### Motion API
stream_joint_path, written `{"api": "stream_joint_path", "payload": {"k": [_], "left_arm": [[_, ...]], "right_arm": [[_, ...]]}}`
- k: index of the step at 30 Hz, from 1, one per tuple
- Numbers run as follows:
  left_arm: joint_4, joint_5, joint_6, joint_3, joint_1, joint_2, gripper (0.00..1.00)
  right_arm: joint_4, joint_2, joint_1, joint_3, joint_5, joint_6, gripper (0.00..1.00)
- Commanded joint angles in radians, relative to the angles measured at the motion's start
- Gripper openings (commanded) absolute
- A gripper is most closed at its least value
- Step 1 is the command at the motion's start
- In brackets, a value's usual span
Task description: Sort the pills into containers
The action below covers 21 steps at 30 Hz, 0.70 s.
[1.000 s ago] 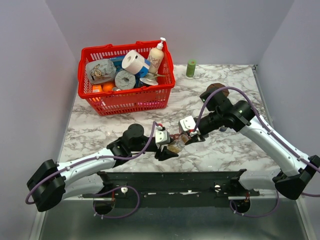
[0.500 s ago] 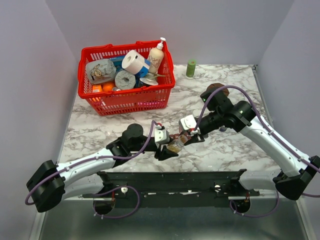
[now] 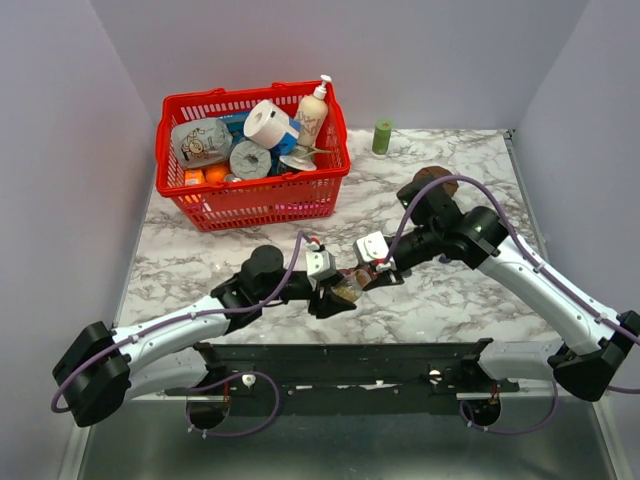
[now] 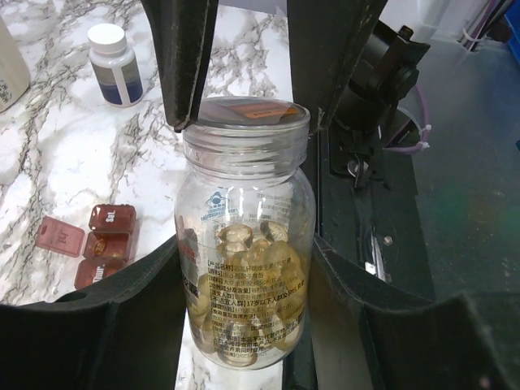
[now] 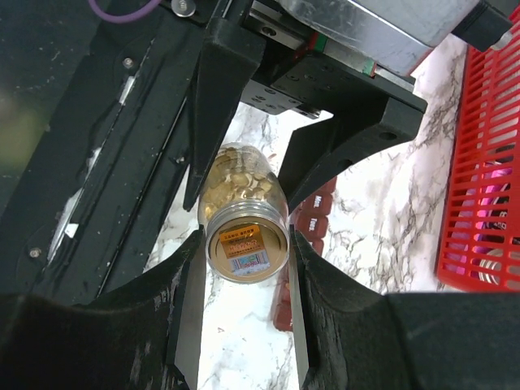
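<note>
I have the clear bottle (image 4: 244, 268) caught between both arms above the surface (image 3: 450, 300). The left fingers (image 4: 248, 325) pinch its body from either side, and the right fingers (image 5: 246, 252) are closed against the rim at the mouth, touching it on both sides as far as I can see. The pills (image 4: 252, 244) sit heaped inside the bottle, none on the surface that I can make out. The mouth looks covered by a flat disc with an orange label, which I take for a seal. The bottle's long axis runs from my left fingers to my right ones, with the base on the left arm's side and the mouth facing the right wrist camera. The containers (image 4: 106, 244), the maroon strip of joined compartments, lie on the surface just beside and below the bottle, with one pale lid flipped open at the end. In the right wrist view the strip runs on under the mouth. Either arm is close to it, but the mouth has to end up over an open compartment. A white-capped bottle (image 4: 114, 61) stands well apart beyond the strip. Against the earlier overhead frames, the joined pair has drifted slightly toward the left arm, and neither grip has changed width.
</note>
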Motion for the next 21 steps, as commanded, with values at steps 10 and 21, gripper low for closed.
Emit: {"api": "stream_joint_path", "payload": {"k": [10, 21], "left_arm": [[-0.001, -0.222, 0.026, 0.047, 0.011, -0.146, 0.0], [0.03, -0.301, 0.037, 0.003, 0.012, -0.126, 0.0]], "right_arm": [[0.076, 0.085, 0.03, -0.033, 0.112, 0.403, 0.3], [0.152, 0.092, 0.023, -0.031, 0.175, 0.751, 0.66]]}}
